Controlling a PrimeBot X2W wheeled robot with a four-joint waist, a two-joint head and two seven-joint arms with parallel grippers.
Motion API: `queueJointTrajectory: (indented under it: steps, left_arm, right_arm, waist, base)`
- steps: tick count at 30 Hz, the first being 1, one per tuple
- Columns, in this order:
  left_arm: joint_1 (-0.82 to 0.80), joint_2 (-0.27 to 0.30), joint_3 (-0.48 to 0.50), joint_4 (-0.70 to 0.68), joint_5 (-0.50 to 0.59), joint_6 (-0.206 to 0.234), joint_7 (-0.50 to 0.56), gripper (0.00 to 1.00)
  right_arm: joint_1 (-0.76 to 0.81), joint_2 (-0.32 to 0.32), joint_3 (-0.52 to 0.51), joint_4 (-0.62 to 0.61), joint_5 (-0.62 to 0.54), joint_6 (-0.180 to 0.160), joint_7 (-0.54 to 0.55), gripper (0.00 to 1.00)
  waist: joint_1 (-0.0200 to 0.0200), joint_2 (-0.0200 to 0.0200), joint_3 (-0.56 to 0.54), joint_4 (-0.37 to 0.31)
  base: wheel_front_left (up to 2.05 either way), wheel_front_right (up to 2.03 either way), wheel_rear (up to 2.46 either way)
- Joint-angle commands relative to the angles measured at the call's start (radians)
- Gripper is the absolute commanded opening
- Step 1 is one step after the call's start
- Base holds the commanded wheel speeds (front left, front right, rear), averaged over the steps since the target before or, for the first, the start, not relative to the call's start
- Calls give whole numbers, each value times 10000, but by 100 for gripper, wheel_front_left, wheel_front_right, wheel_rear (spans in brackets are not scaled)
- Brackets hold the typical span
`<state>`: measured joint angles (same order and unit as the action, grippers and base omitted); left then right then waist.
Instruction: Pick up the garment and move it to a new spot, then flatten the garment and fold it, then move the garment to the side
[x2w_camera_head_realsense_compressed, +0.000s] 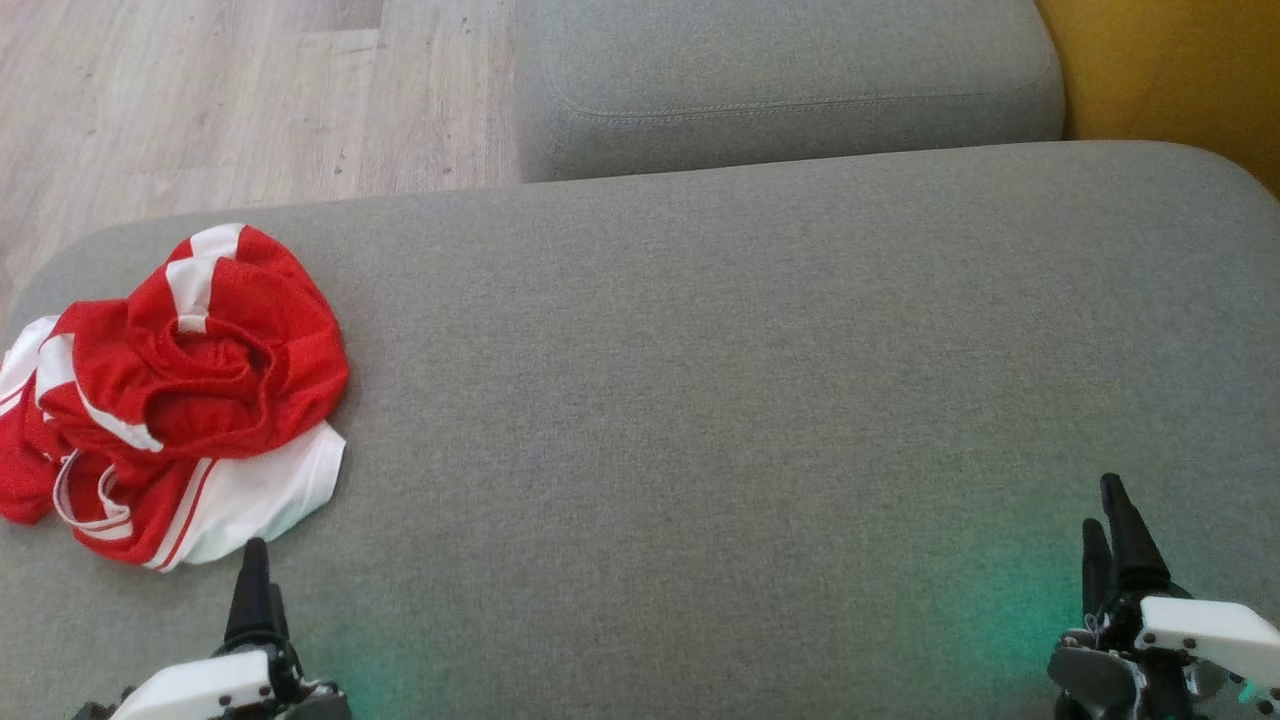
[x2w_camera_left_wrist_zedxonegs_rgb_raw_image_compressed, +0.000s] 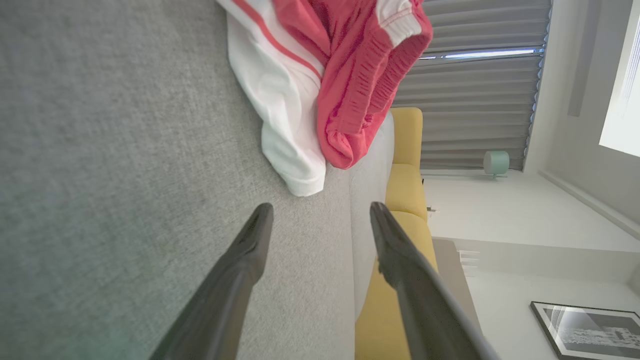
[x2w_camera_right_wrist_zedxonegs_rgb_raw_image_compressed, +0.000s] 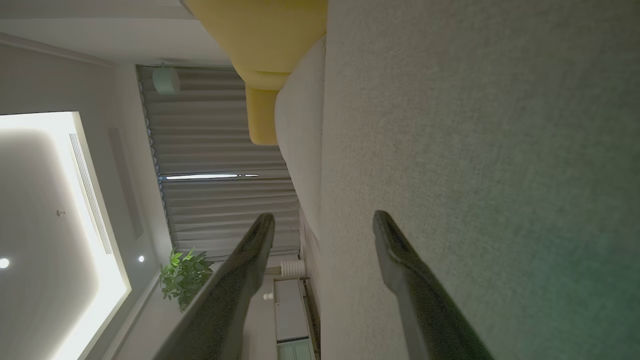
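A red and white garment (x2w_camera_head_realsense_compressed: 180, 395) lies crumpled in a heap at the left end of the grey sofa cushion (x2w_camera_head_realsense_compressed: 720, 400). In the left wrist view the garment (x2w_camera_left_wrist_zedxonegs_rgb_raw_image_compressed: 330, 75) sits just beyond my fingertips, its white hem nearest. My left gripper (x2w_camera_head_realsense_compressed: 255, 585) hovers low at the bottom left, a short way in front of the heap, open and empty (x2w_camera_left_wrist_zedxonegs_rgb_raw_image_compressed: 320, 210). My right gripper (x2w_camera_head_realsense_compressed: 1115, 525) is at the bottom right, far from the garment, open with nothing between its fingers (x2w_camera_right_wrist_zedxonegs_rgb_raw_image_compressed: 325, 220).
A second grey cushion (x2w_camera_head_realsense_compressed: 790, 80) lies behind the main one. Wooden floor (x2w_camera_head_realsense_compressed: 230, 100) shows at the top left, and a yellow sofa part (x2w_camera_head_realsense_compressed: 1170, 70) at the top right. Bare grey fabric stretches across the middle and right of the cushion.
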<state>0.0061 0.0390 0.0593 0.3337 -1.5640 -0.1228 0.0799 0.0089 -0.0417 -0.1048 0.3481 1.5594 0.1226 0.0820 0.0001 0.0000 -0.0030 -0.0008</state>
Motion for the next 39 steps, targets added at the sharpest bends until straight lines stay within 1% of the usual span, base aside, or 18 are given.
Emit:
queueJointTrajectory:
  steps: [1, 3, 10, 21, 39]
  left_arm:
    - [-368, 55, -49, -440, 387, 33, -124, 100]
    - [-366, 56, -65, -475, 528, 56, -154, 100]
    - [-343, 59, -242, -748, 1591, 268, -362, 100]
    - [-305, 65, -587, -1122, 3390, 766, -687, 100]
    - [-209, 74, -1040, -1443, 5396, 1179, -1220, 100]
  right_arm:
    - [-428, -38, 62, -397, -354, 11, -157, 100]
    - [-431, -37, 70, -410, -511, 11, -187, 100]
    - [-434, -39, 259, -666, -1883, 16, -394, 100]
    - [-395, -44, 603, -928, -3627, 23, -718, 100]
    - [-357, -52, 1026, -1230, -5959, 34, -1249, 100]
  waist:
    - [-1, 0, -7, -4]
    - [-1, 0, -9, -6]
    - [-1, 0, -15, -20]
    - [-1, 0, -16, -25]
    - [-1, 0, -82, -30]
  base:
    - [0, 0, 0]
    - [0, 0, 0]
    - [0, 0, 0]
    - [0, 0, 0]
    - [0, 0, 0]
